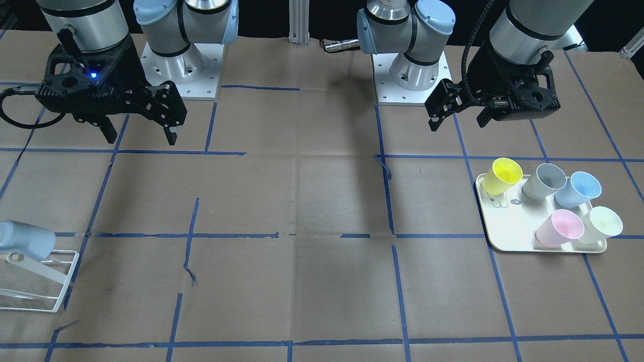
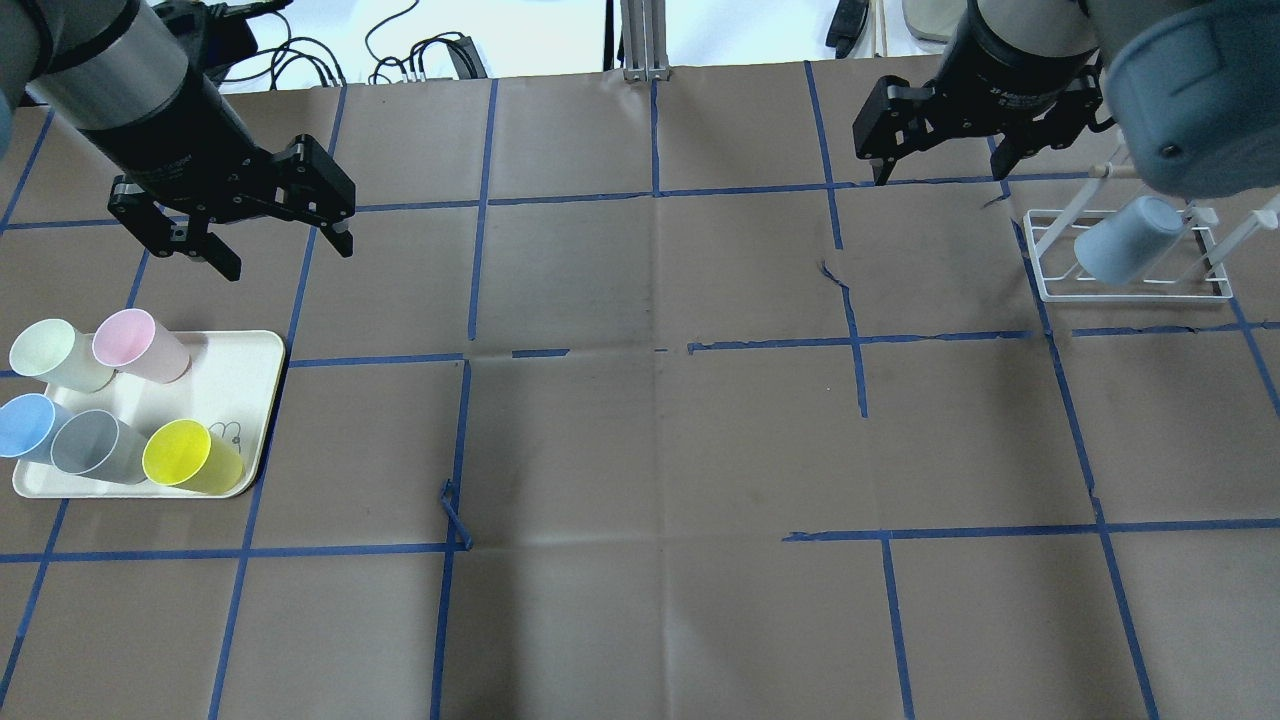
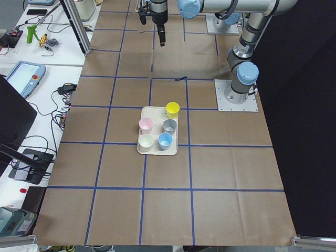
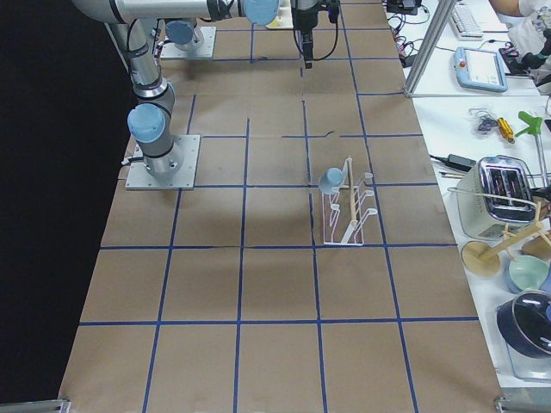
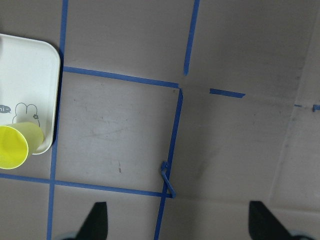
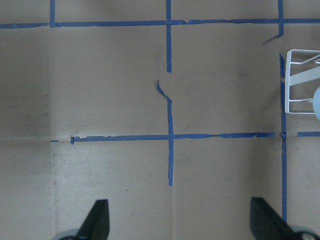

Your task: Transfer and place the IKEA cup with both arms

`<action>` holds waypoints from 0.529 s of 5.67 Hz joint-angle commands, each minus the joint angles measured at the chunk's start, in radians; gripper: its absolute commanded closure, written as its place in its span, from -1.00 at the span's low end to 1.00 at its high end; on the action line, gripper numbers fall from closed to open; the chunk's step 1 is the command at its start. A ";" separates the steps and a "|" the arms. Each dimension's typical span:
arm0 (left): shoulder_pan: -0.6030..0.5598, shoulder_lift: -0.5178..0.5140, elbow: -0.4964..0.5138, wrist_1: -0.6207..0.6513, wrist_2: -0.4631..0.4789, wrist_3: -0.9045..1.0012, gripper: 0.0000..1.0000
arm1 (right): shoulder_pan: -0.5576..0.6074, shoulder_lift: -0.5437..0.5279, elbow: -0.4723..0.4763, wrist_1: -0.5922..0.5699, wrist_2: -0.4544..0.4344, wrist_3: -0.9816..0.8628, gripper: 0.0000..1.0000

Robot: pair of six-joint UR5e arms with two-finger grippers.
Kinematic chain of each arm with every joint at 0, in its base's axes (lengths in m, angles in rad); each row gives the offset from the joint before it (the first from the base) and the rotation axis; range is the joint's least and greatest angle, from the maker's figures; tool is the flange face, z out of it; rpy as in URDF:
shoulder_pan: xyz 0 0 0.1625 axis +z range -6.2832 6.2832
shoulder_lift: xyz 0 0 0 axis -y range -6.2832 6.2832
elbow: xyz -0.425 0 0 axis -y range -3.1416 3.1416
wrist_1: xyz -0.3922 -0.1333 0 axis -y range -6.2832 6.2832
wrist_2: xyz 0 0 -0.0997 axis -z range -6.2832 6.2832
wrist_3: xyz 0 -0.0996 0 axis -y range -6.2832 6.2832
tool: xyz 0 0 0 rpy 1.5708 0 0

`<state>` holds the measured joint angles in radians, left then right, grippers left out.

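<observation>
Pale-blue IKEA cup rests tilted on the white rack at the front view's near left. Overhead, the left end effector and right end effector hang above the desk, jaws wide apart, both empty.

Robotics laboratory. Two robot arms stand on base plates bolted near the counter's rear edge. Counter is covered in brown paper gridded with blue tape. Beyond its opposite edge, benches carry control tablets, loose cables and hand tools.
</observation>
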<state>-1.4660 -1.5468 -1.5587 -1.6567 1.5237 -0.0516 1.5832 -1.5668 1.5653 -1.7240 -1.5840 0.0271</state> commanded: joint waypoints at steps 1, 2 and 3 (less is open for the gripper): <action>-0.014 -0.010 0.020 -0.009 0.003 -0.004 -0.97 | -0.076 0.005 0.001 0.000 -0.005 -0.010 -1.00; -0.055 0.000 0.011 -0.046 0.004 -0.001 -0.97 | -0.131 0.005 0.001 0.007 -0.002 -0.031 -1.00; -0.095 0.002 0.003 -0.046 0.004 -0.016 -0.97 | -0.193 0.008 -0.001 -0.002 -0.004 -0.193 -1.00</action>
<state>-1.5260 -1.5473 -1.5496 -1.6949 1.5274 -0.0576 1.4459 -1.5607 1.5657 -1.7213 -1.5874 -0.0547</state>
